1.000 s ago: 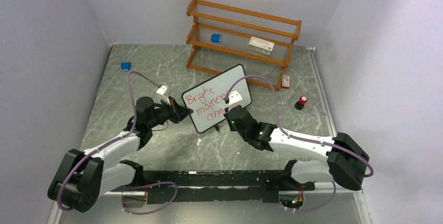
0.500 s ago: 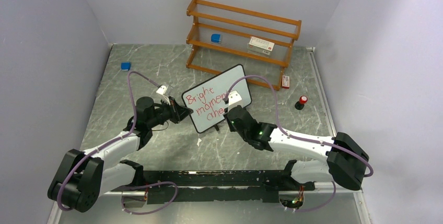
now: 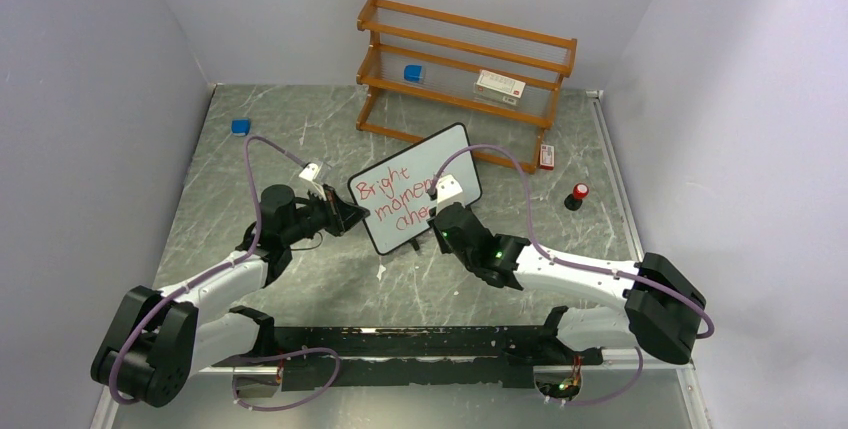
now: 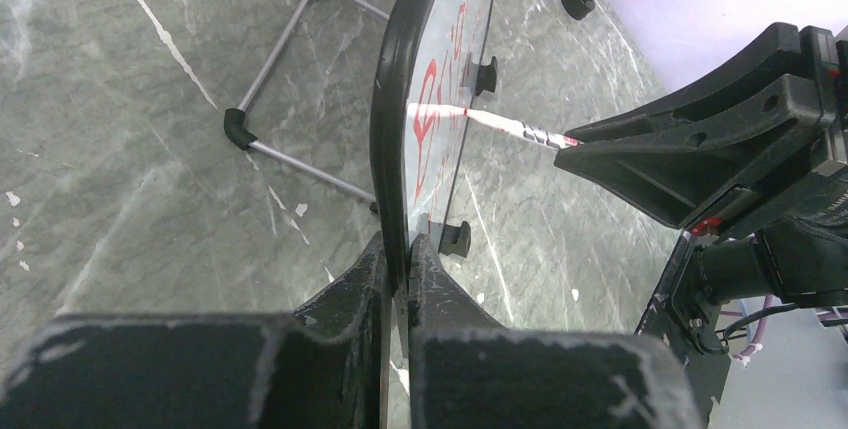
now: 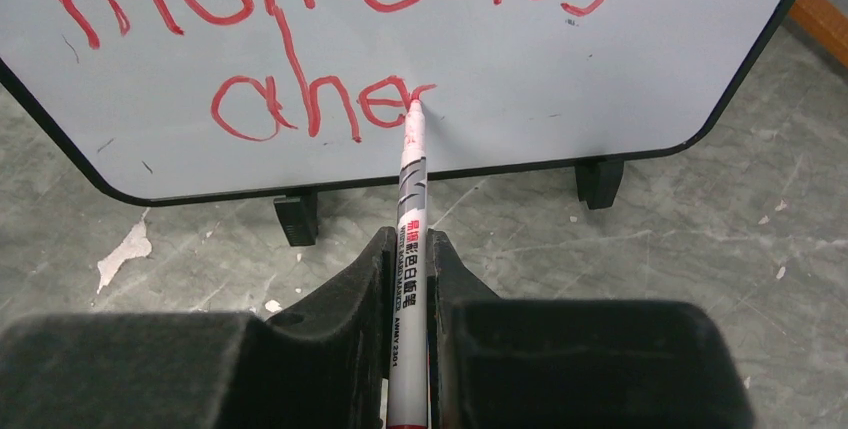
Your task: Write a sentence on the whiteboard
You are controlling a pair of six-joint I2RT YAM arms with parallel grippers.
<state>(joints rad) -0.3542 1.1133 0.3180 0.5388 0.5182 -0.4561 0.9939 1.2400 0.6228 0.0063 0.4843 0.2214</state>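
Smooth, glossy white face on the whiteboard (image 5: 620, 59), framed in matt black plastic. Grey stone-like table (image 4: 120, 149), smooth. Shelf (image 3: 470, 24) of varnished wood. Glossy plastic marker (image 5: 410, 199). Matt, scratched black plastic on the right gripper (image 5: 405, 249).

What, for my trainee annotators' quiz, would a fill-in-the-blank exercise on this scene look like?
1. The right arm has its jaws shut on a marker that writes in ____ ink.
2. The left arm has its jaws clamped on the whiteboard, whose top line reads ____.
3. The white box lies on the wooden ____.
Missing words: red; Bright; shelf.
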